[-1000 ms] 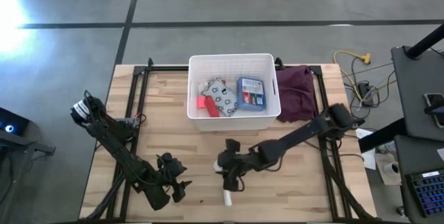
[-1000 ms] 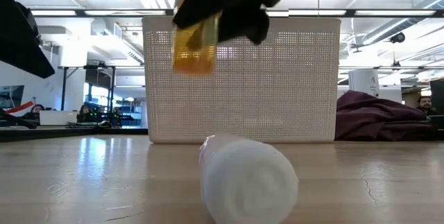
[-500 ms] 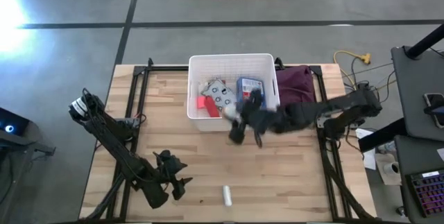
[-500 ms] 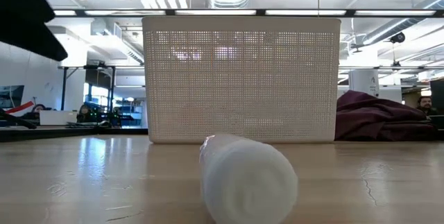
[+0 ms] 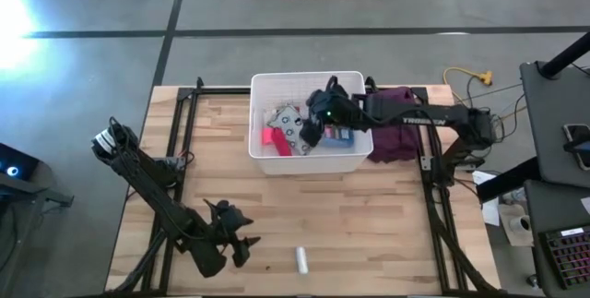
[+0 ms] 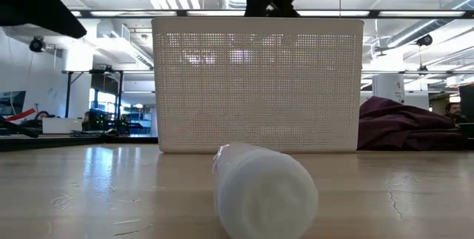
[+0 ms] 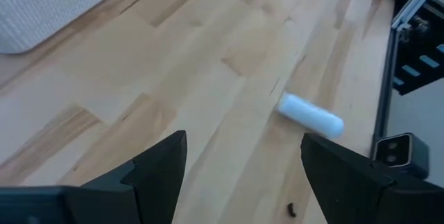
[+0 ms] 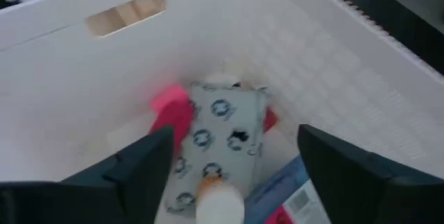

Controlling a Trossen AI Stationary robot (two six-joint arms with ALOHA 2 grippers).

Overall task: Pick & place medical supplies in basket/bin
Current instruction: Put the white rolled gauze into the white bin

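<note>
Right gripper [image 5: 318, 125] over the white basket [image 5: 309, 83], fingers [image 8: 132, 172] spread wide with a small orange bottle [image 8: 220, 200] loose between them, above the grey-white patterned pack [image 8: 215, 137], pink-red piece [image 8: 172, 110] and blue box [image 5: 337, 136] inside. White bottle [image 5: 300, 259] lying on its side on the wooden table [image 5: 387, 215] near the front edge, well apart from the basket. Left gripper [image 5: 241, 244] idle beside that bottle, fingers apart, empty.

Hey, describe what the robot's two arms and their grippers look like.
Both arms are dark, nearly black, slim jointed links. The left arm has cables bundled at its base. The left gripper and the right gripper each end in two broad, flat, matte dark jaws. A small green light glows near the right wrist.
</note>
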